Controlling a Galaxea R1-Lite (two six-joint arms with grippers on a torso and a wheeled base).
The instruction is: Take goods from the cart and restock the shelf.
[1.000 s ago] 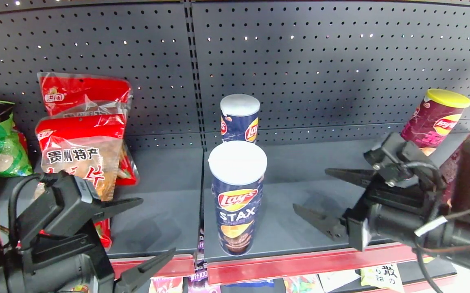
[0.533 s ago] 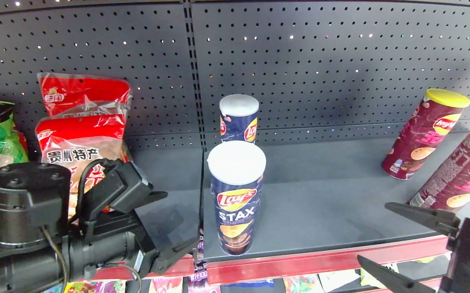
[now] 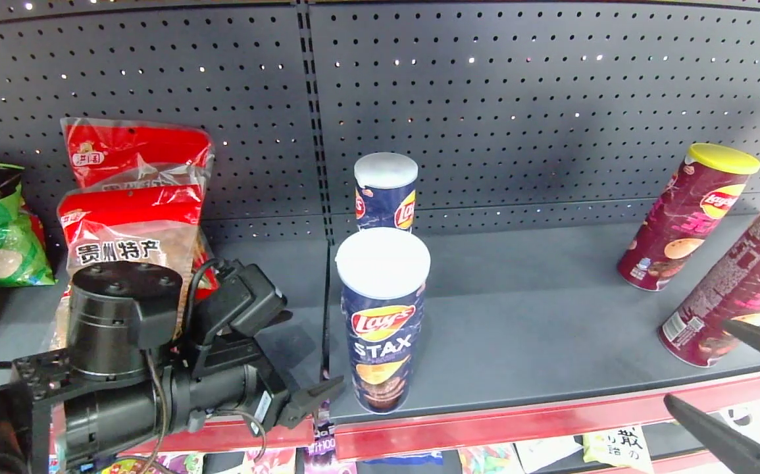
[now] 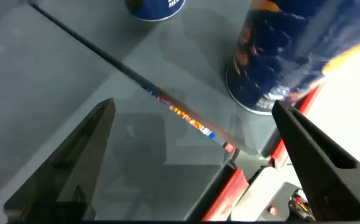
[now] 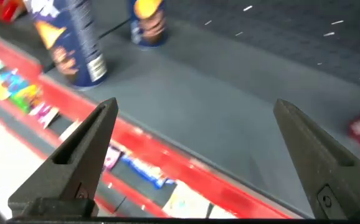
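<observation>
Dark pegboard (image 3: pixel 485 99) backed the grey shelf (image 3: pixel 518 329), where one blue chip can (image 3: pixel 383 316) stood upright near the front lip with a second blue can (image 3: pixel 386 191) straight behind it, seemingly lined up as a label-out row; two maroon cans (image 3: pixel 689 217) stood farther right. Left claw (image 4: pixel 192 118) and right claw (image 3: pixel 695 361) both hung spread and empty by the shelf front, likely free to fetch more goods.
</observation>
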